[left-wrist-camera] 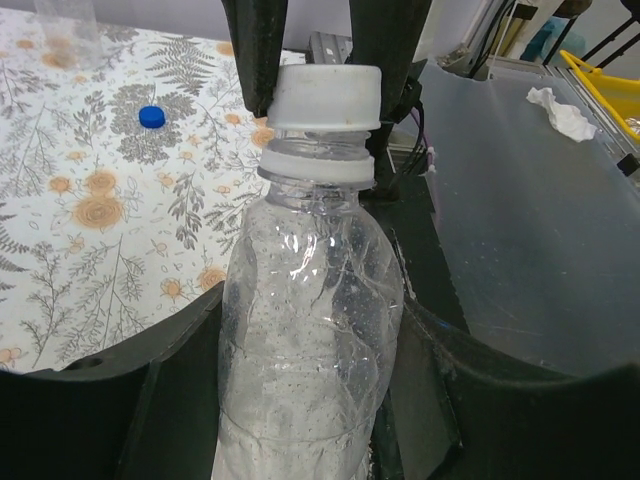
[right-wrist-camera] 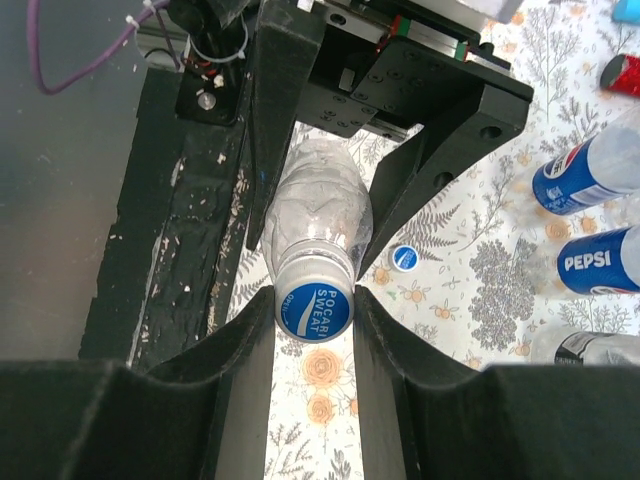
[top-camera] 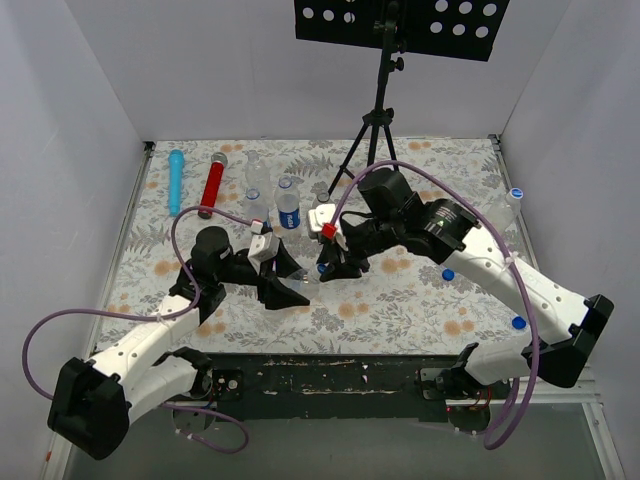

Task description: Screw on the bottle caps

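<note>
The small round plastic bottle cap (right-wrist-camera: pixel 314 312), blue on top with white "POCARI SWEAT" lettering and a white skirt, sits on the neck of a clear, crumpled plastic bottle (left-wrist-camera: pixel 310 300). The bottle is held above mid-table, toward the near edge, between the 2 arms. The right gripper (right-wrist-camera: pixel 313 300) is closed narrow on the cap's skirt, 1 finger on each side. The left gripper (left-wrist-camera: pixel 310 390) clasps the bottle's body at a wider span.

The cap looks light and stiff, and its smooth sides may slip, so a square pinch across the skirt suits it best. The bottle seems thin-walled and empty apart from droplets, so it is likely to buckle or twist under torque. A hold high on the body, near the stiffer shoulder, should resist turning better.

Whether the cap is fully threaded cannot be told; the left wrist view shows a slim gap above the neck ring.

1 loose blue cap (right-wrist-camera: pixel 404 258) with a white rim lies on the floral tablecloth (top-camera: pixel 400 310) close by. Blue-labelled Pepsi bottles (right-wrist-camera: pixel 600 262) stand farther back.
</note>
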### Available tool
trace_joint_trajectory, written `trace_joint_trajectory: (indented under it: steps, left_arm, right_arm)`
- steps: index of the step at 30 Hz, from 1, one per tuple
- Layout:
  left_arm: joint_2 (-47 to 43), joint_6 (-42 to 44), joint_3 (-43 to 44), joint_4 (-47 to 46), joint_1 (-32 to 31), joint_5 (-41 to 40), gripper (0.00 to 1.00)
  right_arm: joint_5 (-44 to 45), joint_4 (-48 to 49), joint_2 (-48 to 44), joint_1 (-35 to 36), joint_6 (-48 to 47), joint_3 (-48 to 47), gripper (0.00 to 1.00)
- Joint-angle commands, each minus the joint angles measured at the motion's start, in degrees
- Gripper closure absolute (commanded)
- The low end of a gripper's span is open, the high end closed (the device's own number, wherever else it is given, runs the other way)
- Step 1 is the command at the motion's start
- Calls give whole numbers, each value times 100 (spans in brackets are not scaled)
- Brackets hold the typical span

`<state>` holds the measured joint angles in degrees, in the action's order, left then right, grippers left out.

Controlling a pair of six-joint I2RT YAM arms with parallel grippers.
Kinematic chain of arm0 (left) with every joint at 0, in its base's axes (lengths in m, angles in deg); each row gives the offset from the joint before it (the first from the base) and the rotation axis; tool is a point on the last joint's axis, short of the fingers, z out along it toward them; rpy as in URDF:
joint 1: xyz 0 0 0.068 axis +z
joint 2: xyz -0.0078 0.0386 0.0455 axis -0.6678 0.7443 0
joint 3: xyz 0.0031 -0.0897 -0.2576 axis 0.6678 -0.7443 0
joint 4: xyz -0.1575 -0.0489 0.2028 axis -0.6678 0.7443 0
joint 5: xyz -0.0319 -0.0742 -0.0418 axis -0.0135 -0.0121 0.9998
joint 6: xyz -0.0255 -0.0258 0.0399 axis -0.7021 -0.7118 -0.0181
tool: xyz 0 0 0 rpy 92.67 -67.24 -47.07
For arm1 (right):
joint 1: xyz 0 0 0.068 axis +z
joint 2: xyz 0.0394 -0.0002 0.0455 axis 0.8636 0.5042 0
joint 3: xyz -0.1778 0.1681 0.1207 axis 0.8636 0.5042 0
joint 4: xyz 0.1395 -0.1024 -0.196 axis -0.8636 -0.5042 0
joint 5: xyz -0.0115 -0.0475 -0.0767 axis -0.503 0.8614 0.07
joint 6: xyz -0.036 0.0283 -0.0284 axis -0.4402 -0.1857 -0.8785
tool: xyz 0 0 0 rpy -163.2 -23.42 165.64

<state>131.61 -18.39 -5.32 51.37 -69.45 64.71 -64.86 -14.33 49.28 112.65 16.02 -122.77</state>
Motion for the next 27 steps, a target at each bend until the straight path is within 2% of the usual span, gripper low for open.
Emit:
trace_joint_trajectory:
  steps: [1,6,9,16,19,22,27]
  left_arm:
    - [124,41,690,-124,-40,132,92]
    - [273,172,1069,-124,-40,-236,92]
    - [344,-11,1052,-544,-40,-483,94]
    - [766,-1321,640,-2188,-49,422,94]
    - [713,-718,621,-1569,-57,98,95]
    - [617,153,648,-750,-180,-683,96]
    - [318,384,191,-1178,-444,-1642,95]
  right_arm:
    - [229,-755,393,51,-446,-292,78]
    - [476,-607,507,42,-376,-266,78]
    - [590,-492,499,42,-358,-240,79]
    - [406,-439,305,42,-797,-55,81]
    - [397,-448,323,34,-798,-81,82]
    - [423,-422,428,34,-509,-152,83]
    - [624,34,507,34,509,-38,88]
